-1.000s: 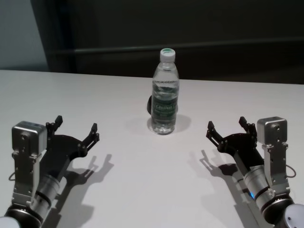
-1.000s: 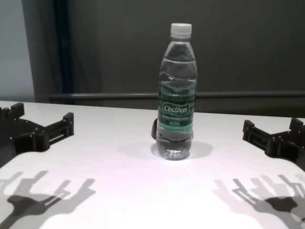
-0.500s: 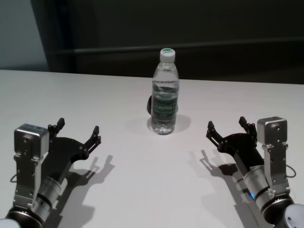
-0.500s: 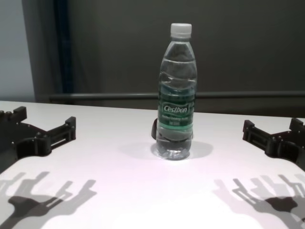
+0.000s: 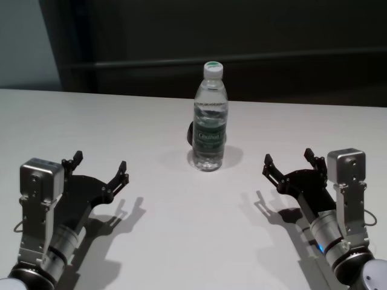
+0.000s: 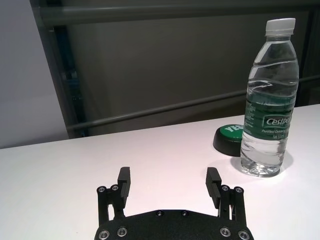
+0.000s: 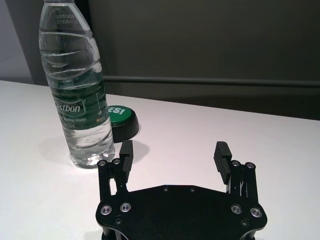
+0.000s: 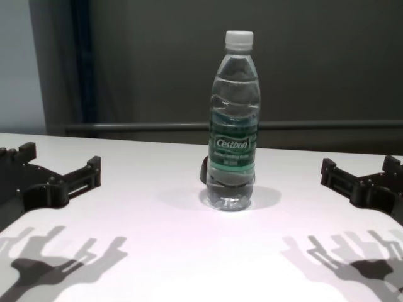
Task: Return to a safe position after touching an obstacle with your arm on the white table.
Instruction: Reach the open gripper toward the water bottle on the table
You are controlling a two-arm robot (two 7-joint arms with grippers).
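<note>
**tabletop_tom:** On the white bench [image 5: 151, 241], biggest thing in view by miles, what's actually changed? Looks frozen to me.

**armwatcher:** Nearly. Compare it with a second ago: the left end effector [image 5: 100, 164] has sunk a little and edged slightly right, toward the bottle's side. Small drift, and it slowed over the last half second. The right end effector [image 5: 289, 159] hasn't budged. The bottle is standing upright in the same spot at the middle of the bench, cap on, not knocked over.

**tabletop_tom:** So the move's basically done?

**armwatcher:** That's my read. Both arms sit well apart from the bottle, one to each side of it and nearer the robot, nothing touching. I'd guess the left arm is just settling into its parked pose.

**tabletop_tom:** Jaws?

**armwatcher:** Both end effectors are spread wide and empty; the wrist views show clear gaps between the fingers.

**tabletop_tom:** Headcount?

**armwatcher:** One bench, two arms, one bottle, and one little green-and-black puck [image 6: 230, 139] tucked just behind the bottle.
</note>
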